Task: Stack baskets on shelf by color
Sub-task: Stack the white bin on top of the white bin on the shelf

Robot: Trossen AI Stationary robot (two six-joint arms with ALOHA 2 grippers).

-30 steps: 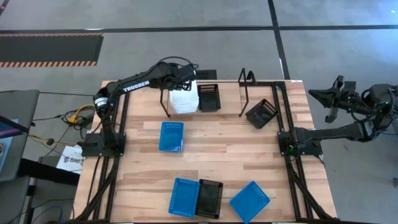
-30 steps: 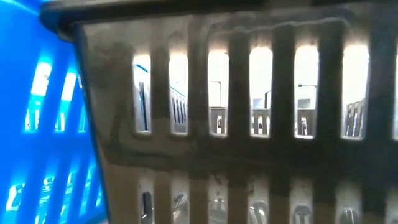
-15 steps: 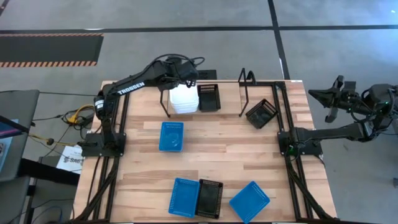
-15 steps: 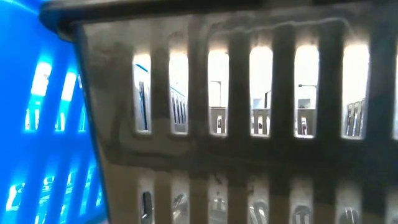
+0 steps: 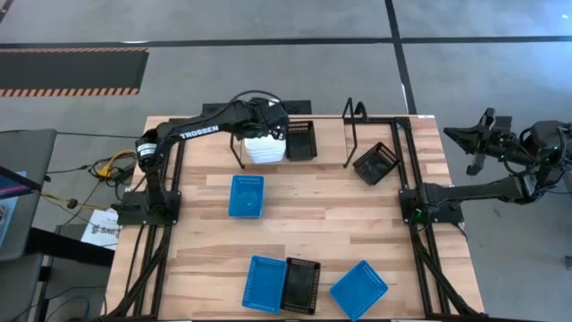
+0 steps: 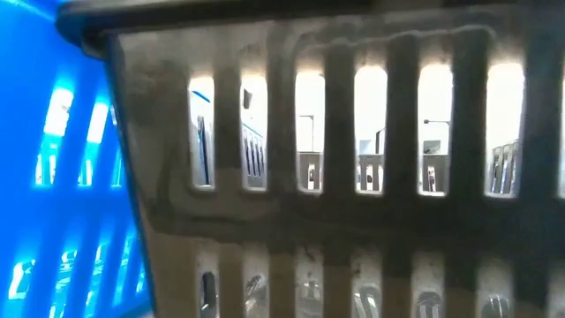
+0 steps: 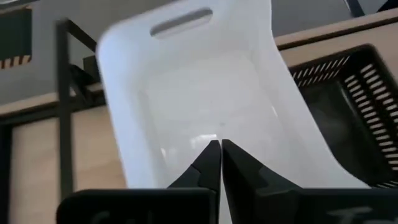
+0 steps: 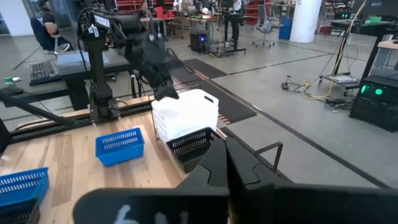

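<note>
From above we count three blue baskets: one mid-desk toward the left, one at the near edge touching a black basket, and one turned askew farther right along that edge. We count three black baskets: the near-edge one, one at the far edge just right of the white stack, and one tilted near the far right corner. The white stack sits at the far edge inside the shelf; how many whites it holds we cannot tell from above, though the right wrist view shows layered rims. The left gripper hangs over the stack's far end, fingers pressed together on nothing; a second ago they stood apart over the stack, and the arm has since moved a little to the right. The baskets lie where they lay then. The right gripper waits off the desk's right side, fingers together, unmoved. The left wrist view alone shows the top white basket's bare inside and handle slot, with closed fingertips above it. The low view is filled by a black basket wall with a blue one at its left, hiding the shelf.
</note>
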